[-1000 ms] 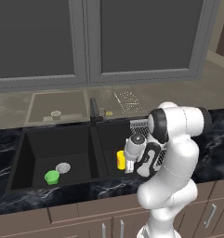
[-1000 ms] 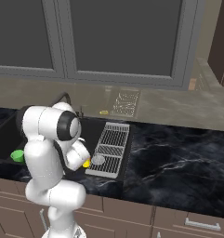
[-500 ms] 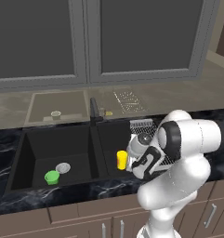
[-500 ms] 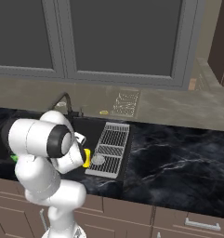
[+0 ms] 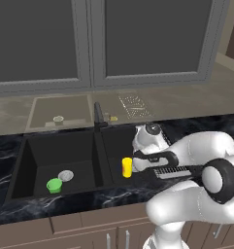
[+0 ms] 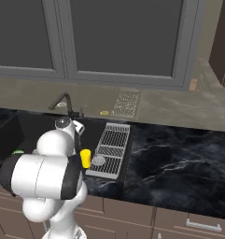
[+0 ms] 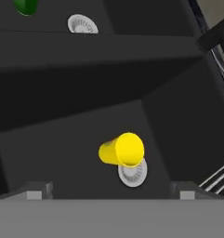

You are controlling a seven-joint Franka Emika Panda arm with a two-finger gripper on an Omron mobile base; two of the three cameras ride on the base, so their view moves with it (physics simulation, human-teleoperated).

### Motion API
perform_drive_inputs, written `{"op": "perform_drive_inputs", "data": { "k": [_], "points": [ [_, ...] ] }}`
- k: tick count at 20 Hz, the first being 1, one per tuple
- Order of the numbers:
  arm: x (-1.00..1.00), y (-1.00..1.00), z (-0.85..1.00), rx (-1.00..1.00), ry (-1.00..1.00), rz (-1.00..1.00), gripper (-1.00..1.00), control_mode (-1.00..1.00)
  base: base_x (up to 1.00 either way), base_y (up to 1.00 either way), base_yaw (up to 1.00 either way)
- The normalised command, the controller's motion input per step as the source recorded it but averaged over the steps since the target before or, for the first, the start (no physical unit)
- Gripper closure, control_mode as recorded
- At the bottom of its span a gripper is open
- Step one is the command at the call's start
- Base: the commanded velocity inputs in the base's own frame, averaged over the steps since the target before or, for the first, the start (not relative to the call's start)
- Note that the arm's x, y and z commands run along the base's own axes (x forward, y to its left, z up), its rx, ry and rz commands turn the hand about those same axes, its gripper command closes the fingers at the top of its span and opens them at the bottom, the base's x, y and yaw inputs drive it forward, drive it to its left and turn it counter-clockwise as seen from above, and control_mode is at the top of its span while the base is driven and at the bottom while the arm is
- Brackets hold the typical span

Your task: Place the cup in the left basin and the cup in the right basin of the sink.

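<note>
The black sink (image 5: 17, 163) has two basins split by a divider. A green cup (image 5: 54, 185) stands in the left basin (image 5: 50, 153) beside its silver drain (image 5: 65, 175). In the right basin (image 5: 116, 141) is a yellow cup (image 5: 126, 167), which the hand view shows as the yellow cup (image 7: 122, 149) standing beside that basin's drain (image 7: 133, 174). My gripper (image 7: 111, 191) hangs open above this cup with nothing between its fingers; the hand (image 5: 146, 146) sits just right of the cup. The green cup (image 7: 26, 6) shows at the hand view's top left.
A dark faucet (image 5: 97, 115) rises behind the divider. A slatted metal rack (image 6: 112, 146) lies at the sink's right side, and black marble counter (image 6: 179, 154) stretches to the right. My own bulky white arm (image 5: 201, 170) folds low over the counter's front edge.
The arm's elbow has swung lower and forward, and the hand has lifted slightly off the yellow cup. Both cups stay where they were. The jaws remain open.
</note>
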Motion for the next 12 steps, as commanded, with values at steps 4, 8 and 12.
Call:
{"op": "perform_drive_inputs", "data": {
  "k": [4, 8, 12],
  "points": [
    [0.00, 0.00, 0.87, 0.00, 0.21, -0.03, -1.00, -1.00, 0.00, 0.00, 0.00],
    [-0.14, 0.00, 0.63, 0.01, 0.30, -0.06, -1.00, -1.00, 0.00, 0.00, 0.00],
    [-0.21, -0.01, 0.45, 0.03, 0.32, -0.11, -1.00, -1.00, 0.00, 0.00, 0.00]
  ]
}}
